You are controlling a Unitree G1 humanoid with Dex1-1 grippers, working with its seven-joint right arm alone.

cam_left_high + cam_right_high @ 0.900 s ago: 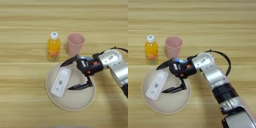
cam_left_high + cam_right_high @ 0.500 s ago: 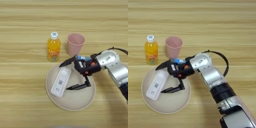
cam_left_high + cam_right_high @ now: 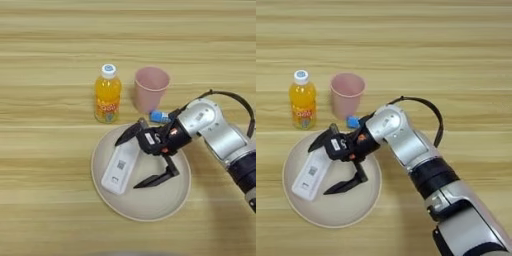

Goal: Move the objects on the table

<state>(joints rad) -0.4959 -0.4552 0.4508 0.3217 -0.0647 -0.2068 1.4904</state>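
Note:
A white rectangular remote-like device (image 3: 120, 168) lies tilted on the left half of the large round beige plate (image 3: 165, 200). My right gripper (image 3: 129, 162) hovers open over the plate, one black finger by the device's upper end and the other to the right of its lower end. An orange juice bottle (image 3: 108, 95) with a white cap stands upright behind the plate, and the pink cup (image 3: 149, 89) stands upright to its right. A small blue tube (image 3: 159, 117) lies just behind the plate, partly hidden by my wrist.
My silver forearm (image 3: 406, 145) reaches in from the lower right across the plate's right rim (image 3: 377, 180). The wooden table (image 3: 50, 50) spreads wide behind the bottle and cup and to the left of the plate.
My gripper has slid a little to the left over the plate, bringing its open fingers closer around the device. The device, bottle and cup have not moved.

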